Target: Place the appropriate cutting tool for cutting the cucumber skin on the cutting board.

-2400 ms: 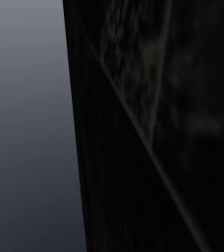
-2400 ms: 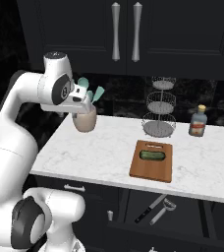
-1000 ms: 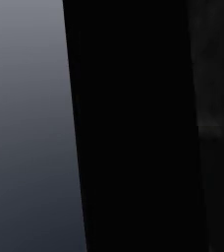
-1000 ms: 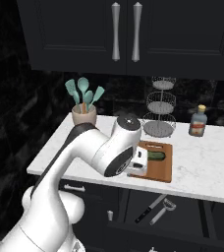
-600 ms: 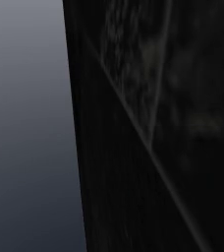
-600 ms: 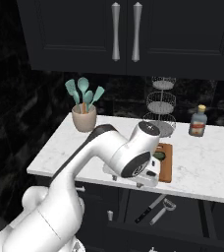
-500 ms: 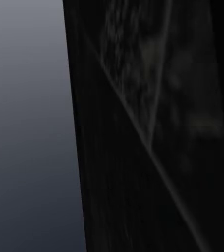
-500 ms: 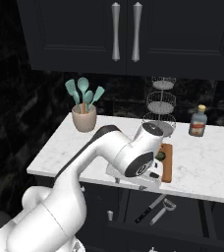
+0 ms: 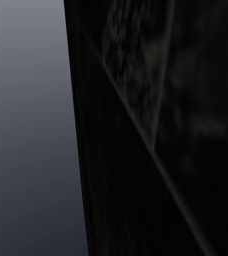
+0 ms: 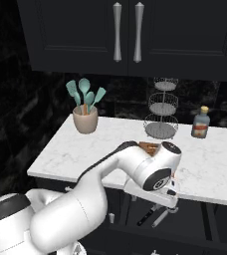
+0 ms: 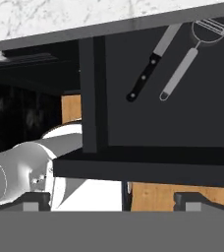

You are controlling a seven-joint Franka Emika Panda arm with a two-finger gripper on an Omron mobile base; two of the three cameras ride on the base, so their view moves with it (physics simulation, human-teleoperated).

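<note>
- White marble counter [image 10: 85, 144] against a black wall, lit evenly.
- Dark upper cabinets [image 10: 125, 35] with two silver handles [image 10: 128, 31].
- An open dark drawer [image 11: 168, 98] beneath the counter edge.
- Wood floor [image 11: 163, 194] below.

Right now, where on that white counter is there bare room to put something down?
The marble counter is bare between the utensil crock and the front edge, and again at the right, in front of the bottle. The middle is crowded: the wire stand, and the arm over the cutting board.
</note>
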